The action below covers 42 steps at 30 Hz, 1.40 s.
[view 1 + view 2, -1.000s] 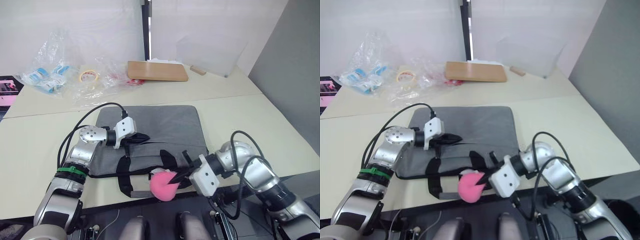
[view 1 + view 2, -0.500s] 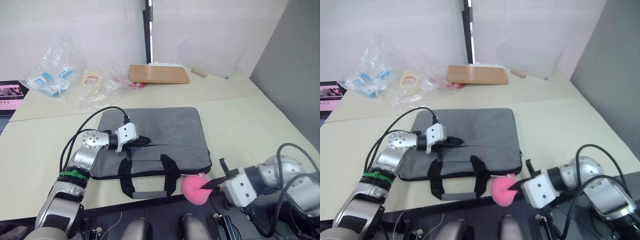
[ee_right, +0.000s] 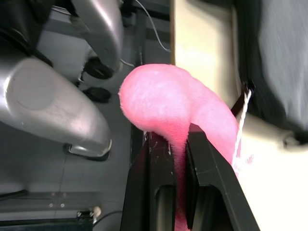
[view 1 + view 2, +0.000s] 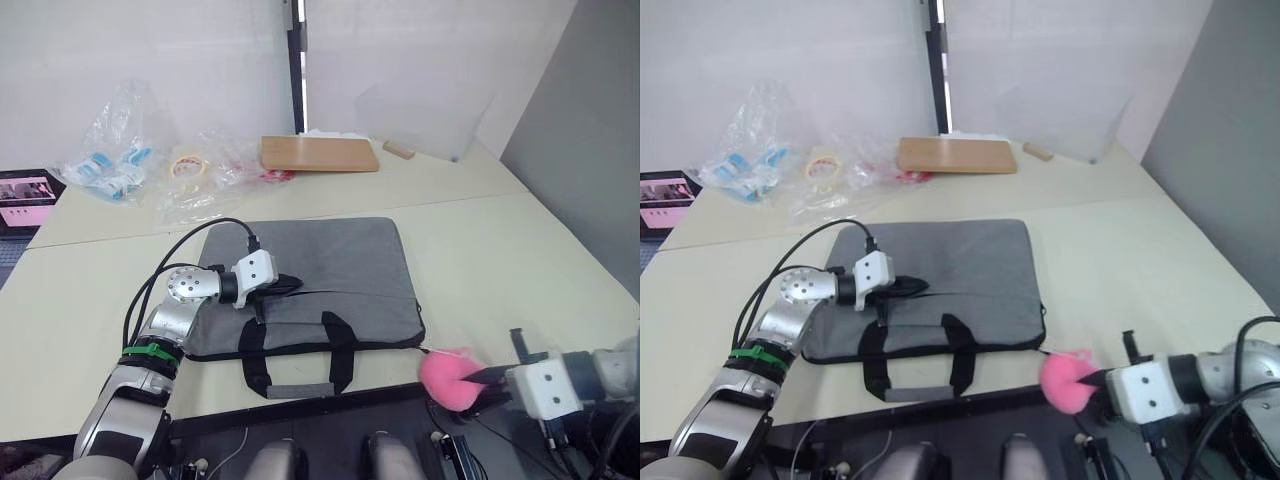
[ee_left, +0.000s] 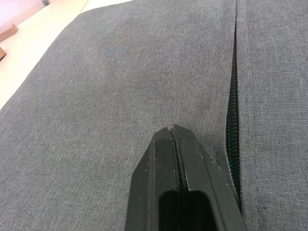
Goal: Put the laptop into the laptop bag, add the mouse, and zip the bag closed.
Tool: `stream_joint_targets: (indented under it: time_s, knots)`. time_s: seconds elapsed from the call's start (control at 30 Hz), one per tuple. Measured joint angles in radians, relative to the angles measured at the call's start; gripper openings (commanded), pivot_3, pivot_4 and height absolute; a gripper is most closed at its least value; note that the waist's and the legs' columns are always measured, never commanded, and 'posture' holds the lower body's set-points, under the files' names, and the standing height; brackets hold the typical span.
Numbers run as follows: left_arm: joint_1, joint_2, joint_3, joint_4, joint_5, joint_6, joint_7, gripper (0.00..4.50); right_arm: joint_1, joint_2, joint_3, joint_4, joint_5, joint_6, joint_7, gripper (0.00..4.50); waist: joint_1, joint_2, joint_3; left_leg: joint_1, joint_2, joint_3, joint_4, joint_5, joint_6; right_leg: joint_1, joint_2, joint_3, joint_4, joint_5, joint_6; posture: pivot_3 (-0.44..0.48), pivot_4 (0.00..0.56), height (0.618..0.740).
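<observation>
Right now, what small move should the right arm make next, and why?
Probably keep pulling the pink plush toy round the bag's right corner to zip it closed: the right gripper pinches it past the table's front edge, and it is tied to the zip pull of the laptop bag.

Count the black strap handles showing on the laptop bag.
1 on the laptop bag: a black strap handle at its near edge, flat on the table. A second may lie hidden beneath.

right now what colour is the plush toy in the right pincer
Pink; the round plush toy shows best in the right wrist view.
</observation>
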Motion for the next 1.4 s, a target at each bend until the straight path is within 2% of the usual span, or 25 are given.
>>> stream_joint_targets:
  time_s: [0.3,0.43,0.63,0.97,1.13,1.3,1.4]
  knots:
    - [0.003,-0.016,0.0,0.0,0.006,-0.02,0.009,0.0,-0.163,0.036,0.03,0.197,-0.048,-0.008,-0.085,0.01,0.005,0.001,-0.001,0.0,-0.002,0.0,0.0,0.0,0.001,0.0,0.0,0.0,0.0,-0.001,0.001,0.0,0.15,0.74]
    - [0.003,-0.017,0.002,0.001,0.007,-0.018,0.009,0.0,-0.352,0.09,0.135,0.351,-0.113,-0.006,-0.107,0.01,0.004,0.002,-0.001,0.003,-0.002,0.001,0.0,0.0,0.001,0.0,0.0,0.001,0.0,-0.001,0.001,0.0,0.15,0.74]
    - [0.004,-0.015,0.002,0.0,0.007,-0.018,0.007,0.0,-0.53,0.129,0.23,0.499,-0.185,-0.033,-0.129,0.01,0.004,0.002,-0.001,0.003,-0.002,0.001,0.0,-0.001,0.002,0.0,-0.001,0.001,0.0,0.0,0.001,0.0,0.15,0.74]
    - [0.017,-0.006,0.004,-0.017,0.007,-0.014,0.008,0.0,-0.662,0.18,0.312,0.61,-0.286,-0.039,-0.203,0.01,-0.004,0.003,-0.002,0.005,-0.002,0.002,0.0,-0.001,0.002,0.0,-0.001,0.003,0.001,0.0,0.001,0.0,0.15,0.74]
    - [0.022,-0.006,0.005,-0.03,0.007,-0.001,0.008,0.0,-0.652,0.169,0.319,0.558,-0.283,0.024,-0.201,0.01,-0.004,0.003,-0.002,0.004,-0.002,0.002,0.0,-0.001,0.002,0.0,-0.002,0.004,0.0,0.0,0.001,0.0,0.15,0.74]
    - [0.032,-0.001,0.009,-0.046,0.006,0.002,0.007,0.0,-0.598,0.096,0.31,0.352,-0.168,0.247,-0.087,0.01,-0.004,0.005,-0.003,0.003,0.0,0.002,-0.001,-0.003,0.003,-0.002,-0.003,0.004,0.0,-0.001,0.0,0.0,0.15,0.74]
    - [0.035,-0.005,0.009,-0.053,0.006,0.001,0.003,0.0,-0.509,-0.003,0.288,0.206,-0.043,0.39,0.038,0.01,0.002,0.005,-0.003,0.002,0.001,0.002,-0.002,-0.004,0.003,-0.003,-0.003,0.002,-0.001,-0.002,-0.001,0.0,0.15,0.74]
